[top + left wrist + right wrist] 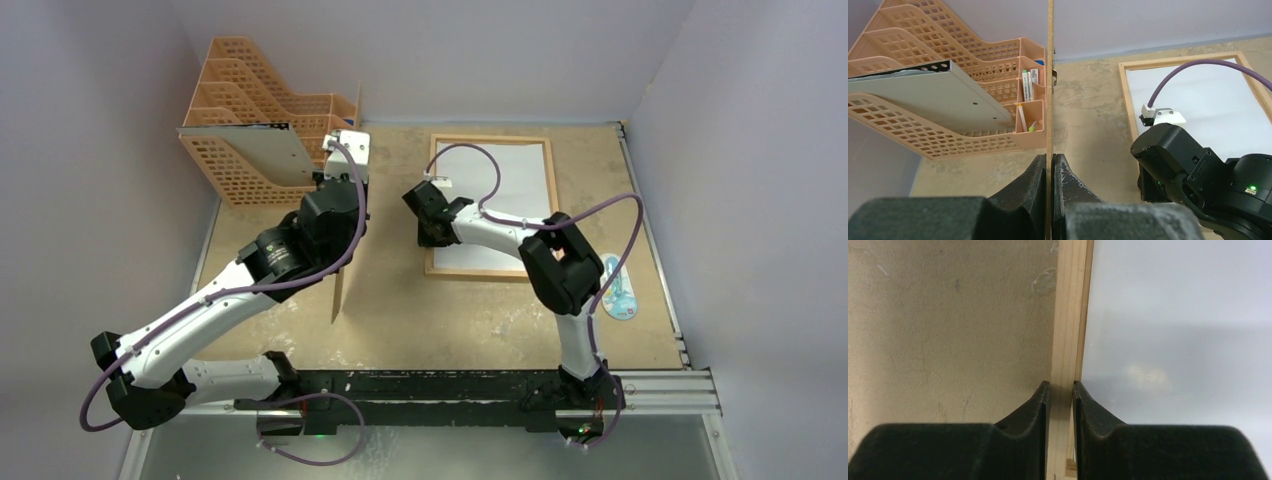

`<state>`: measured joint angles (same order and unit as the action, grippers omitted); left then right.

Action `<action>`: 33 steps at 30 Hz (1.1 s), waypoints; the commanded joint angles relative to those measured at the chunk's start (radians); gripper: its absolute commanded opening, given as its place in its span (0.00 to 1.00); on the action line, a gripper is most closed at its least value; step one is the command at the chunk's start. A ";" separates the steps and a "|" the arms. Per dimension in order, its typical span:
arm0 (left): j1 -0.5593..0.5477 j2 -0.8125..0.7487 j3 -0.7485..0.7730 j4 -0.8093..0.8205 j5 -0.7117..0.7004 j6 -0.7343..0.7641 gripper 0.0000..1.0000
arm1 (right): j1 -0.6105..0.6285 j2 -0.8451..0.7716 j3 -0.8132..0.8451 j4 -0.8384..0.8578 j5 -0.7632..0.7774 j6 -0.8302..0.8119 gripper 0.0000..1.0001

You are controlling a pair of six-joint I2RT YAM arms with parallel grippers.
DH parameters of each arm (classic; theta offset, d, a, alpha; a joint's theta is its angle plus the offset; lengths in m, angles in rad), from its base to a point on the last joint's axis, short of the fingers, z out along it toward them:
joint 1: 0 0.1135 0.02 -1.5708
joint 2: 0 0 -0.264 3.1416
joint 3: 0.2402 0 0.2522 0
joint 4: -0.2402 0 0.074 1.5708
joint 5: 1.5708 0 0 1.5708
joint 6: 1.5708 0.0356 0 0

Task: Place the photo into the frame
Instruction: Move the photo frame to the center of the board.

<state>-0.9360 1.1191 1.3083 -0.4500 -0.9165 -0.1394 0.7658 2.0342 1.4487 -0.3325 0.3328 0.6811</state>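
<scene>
While the left claw (pixel 1049 165) is pinching an upright hardboard panel (pixel 1050 75) at 10 o'clock, the right claw (pixel 1062 390) is straddling the frame (pixel 490 137) by its left rail at 1 o'clock on the worktop (pixel 400 300), grip uncertain. Light, stiff, probably fragile-paned, the frame is inviting a rail hold. Neither the photo nor any writing is showing.
</scene>
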 commanded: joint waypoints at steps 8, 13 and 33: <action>0.018 -0.007 -0.014 0.061 -0.020 -0.014 0.00 | 0.148 -0.165 -0.144 0.067 -0.091 0.229 0.09; 0.021 -0.019 -0.022 0.057 -0.021 -0.015 0.00 | 0.215 -0.194 -0.168 0.115 -0.140 0.323 0.10; 0.066 -0.018 0.037 0.044 0.090 0.018 0.00 | 0.162 -0.457 -0.273 0.239 -0.187 0.307 0.66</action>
<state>-0.9062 1.1160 1.2781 -0.4549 -0.8661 -0.1535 0.9733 1.6356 1.2407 -0.1699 0.1764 1.0016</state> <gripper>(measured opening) 0.053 0.644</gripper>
